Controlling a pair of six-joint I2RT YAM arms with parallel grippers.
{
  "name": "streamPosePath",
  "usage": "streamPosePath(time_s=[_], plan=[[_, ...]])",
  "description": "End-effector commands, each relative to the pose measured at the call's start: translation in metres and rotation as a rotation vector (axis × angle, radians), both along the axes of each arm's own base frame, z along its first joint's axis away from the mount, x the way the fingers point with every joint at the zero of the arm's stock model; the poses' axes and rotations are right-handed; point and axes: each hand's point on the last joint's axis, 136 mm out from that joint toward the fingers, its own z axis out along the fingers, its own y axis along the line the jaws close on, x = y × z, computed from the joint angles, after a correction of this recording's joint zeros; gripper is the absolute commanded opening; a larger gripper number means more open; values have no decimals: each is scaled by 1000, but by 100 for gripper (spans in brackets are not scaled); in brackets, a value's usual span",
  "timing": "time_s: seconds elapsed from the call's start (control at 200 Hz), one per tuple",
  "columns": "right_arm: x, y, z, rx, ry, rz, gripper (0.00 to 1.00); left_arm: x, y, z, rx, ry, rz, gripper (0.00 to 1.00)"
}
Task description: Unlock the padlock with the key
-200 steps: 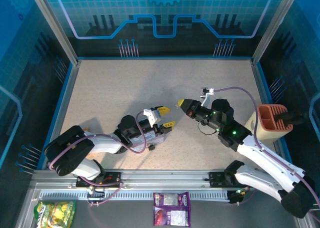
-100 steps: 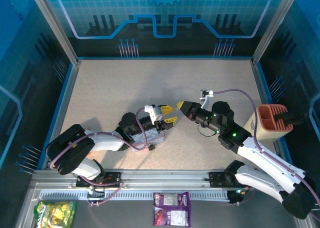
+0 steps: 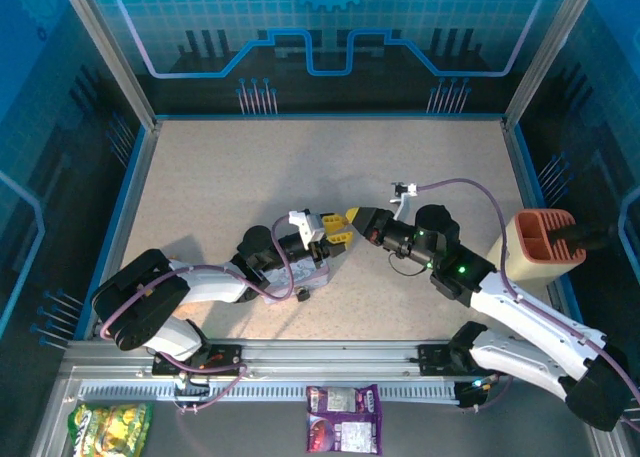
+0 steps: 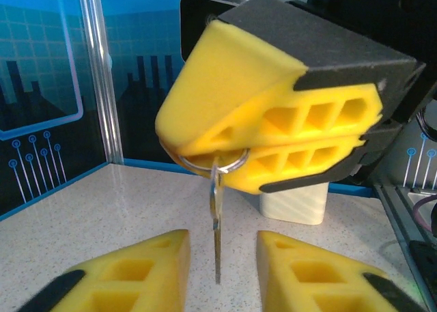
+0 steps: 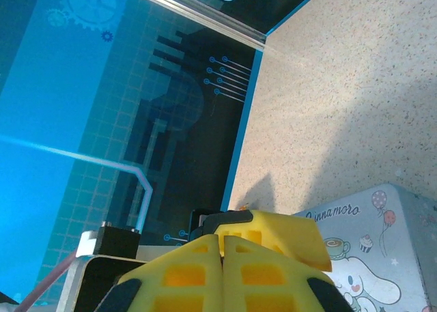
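In the left wrist view the key (image 4: 216,238) hangs straight down from a thin metal ring (image 4: 235,164). My right gripper (image 4: 175,148) is shut on that ring, its yellow fingers pressed together. The blade hangs in the gap of my left gripper (image 4: 222,244), which is open; neither yellow finger (image 4: 147,267) touches the blade. From above, the left gripper (image 3: 337,231) and right gripper (image 3: 351,217) meet tip to tip at mid-table. The right wrist view has the right gripper (image 5: 222,239) shut. The padlock shows at the tin's near edge.
A lilac cartoon-printed tin (image 3: 312,274) lies under the left arm, and shows just beyond the right gripper in the right wrist view. An orange-brown holder (image 3: 545,239) on a white base (image 4: 293,204) stands at the right edge. Snack packets (image 3: 343,419) lie off the table's near edge.
The right gripper has moved left with the key until it hangs between the left fingers. The left gripper has risen slightly and its jaws have narrowed.
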Motion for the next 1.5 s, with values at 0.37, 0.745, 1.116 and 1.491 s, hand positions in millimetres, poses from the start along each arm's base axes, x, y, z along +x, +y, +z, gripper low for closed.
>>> streamPosePath(time_s=[0.37, 0.745, 1.116, 1.491], plan=[[0, -4, 2, -7, -19, -30, 0, 1, 6, 14, -33, -30, 12, 8], [14, -15, -4, -248, -191, -52, 33, 20, 32, -1, 150, 164, 40, 1], [-2, -32, -15, -568, -951, 55, 46, 6, 56, -6, 628, 254, 36, 0], [-44, -2, -40, -451, -1125, 308, 43, -33, 38, -32, 982, 196, -193, 0]])
